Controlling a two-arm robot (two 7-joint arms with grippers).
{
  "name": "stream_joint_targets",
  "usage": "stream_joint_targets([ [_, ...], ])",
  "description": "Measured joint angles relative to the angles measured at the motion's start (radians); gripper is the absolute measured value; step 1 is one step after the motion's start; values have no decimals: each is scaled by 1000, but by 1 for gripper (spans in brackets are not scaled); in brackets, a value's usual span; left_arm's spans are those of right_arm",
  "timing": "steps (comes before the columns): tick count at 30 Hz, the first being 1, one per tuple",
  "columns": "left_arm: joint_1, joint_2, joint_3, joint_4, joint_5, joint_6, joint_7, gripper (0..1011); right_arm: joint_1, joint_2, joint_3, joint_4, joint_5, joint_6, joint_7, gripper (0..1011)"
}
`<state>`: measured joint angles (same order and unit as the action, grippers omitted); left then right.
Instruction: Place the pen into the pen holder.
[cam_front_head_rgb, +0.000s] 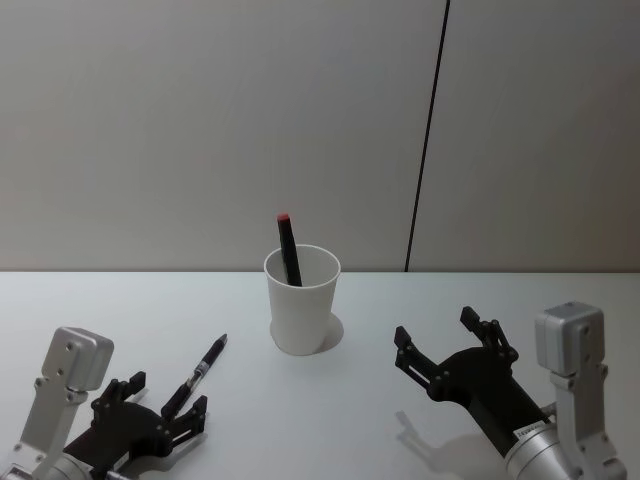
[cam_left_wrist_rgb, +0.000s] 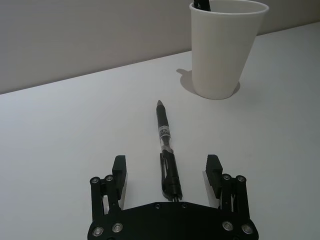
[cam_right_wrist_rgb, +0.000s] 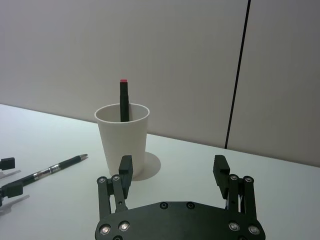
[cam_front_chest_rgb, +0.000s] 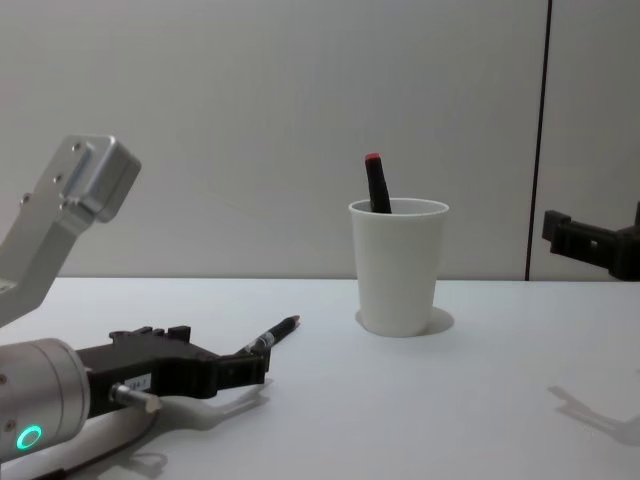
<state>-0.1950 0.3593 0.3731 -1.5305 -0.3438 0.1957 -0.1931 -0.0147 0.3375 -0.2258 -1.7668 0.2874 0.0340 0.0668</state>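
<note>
White holder contains a red-tipped marker; pen lies on the table to its left. Left gripper straddles the pen's rear, fingers spread, ungrasped. Right gripper parked rightward, fingers released. Grasp, lift, insertion outstanding.

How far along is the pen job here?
Done: a red-tipped pen stands in the pen holder. In hand: the left gripper, open, straddles the black pen lying on the table. Left: grip, lift, drop it in. The right gripper hovers open right of the holder.
</note>
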Motion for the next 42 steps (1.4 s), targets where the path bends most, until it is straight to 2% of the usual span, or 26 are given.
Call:
stream_joint_targets([
  [13, -18, -10, -2, 30, 2, 7, -27, 1003, 0, 0, 0, 0, 0, 0, 0, 1001],
  [22, -28, -10, 4, 37, 27, 8, -33, 1003, 0, 0, 0, 0, 0, 0, 0, 1001],
  [31, -42, 7, 9, 35, 71, -27, -37, 1003, 0, 0, 0, 0, 0, 0, 0, 1001],
  [42, -73, 27, 6, 31, 90, -47, -78, 1003, 0, 0, 0, 0, 0, 0, 0, 1001],
])
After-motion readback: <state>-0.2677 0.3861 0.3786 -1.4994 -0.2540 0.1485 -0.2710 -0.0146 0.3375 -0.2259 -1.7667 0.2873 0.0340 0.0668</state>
